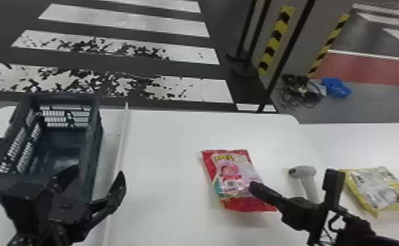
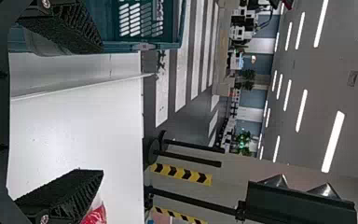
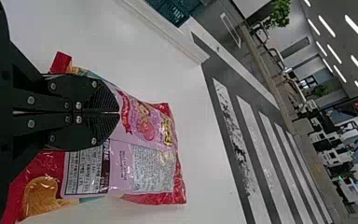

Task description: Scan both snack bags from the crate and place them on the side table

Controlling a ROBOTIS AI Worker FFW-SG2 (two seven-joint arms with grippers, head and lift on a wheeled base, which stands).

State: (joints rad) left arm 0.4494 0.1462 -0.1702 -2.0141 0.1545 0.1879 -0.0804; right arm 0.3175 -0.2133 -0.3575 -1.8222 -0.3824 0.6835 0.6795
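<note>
pink-red snack bag (image 1: 230,163) face up, white surface (image 1: 163,137) around it, mid head view, top end pointing away from the robot. right gripper (image 1: 256,189) at the bag's right side, over its lower half; right wrist view has its fingers pressed together against the printed film, cannot tell if any film is pinched between them. scanner (image 1: 302,170), light grey, lying just right of that bag, handle toward the robot. yellow snack bag (image 1: 375,191) flat on white tabletop at far right, beyond the scanner; cannot tell where the side table's seam runs under it. left of the pink-red bag, a thin raised strip (image 1: 121,140) runs front to back. crate (image 1: 92,137) dark blue-green, slotted walls, upright, left of the strip. left gripper (image 1: 97,175) at the crate's near right part, fingers spread, nothing between them. past the surface: floor with white stripes (image 1: 123,21), dark posts on round bases (image 1: 244,68), yellow-black tape (image 1: 275,41), tangled cables (image 1: 302,91), blue item (image 1: 336,87) beside the cables.
</note>
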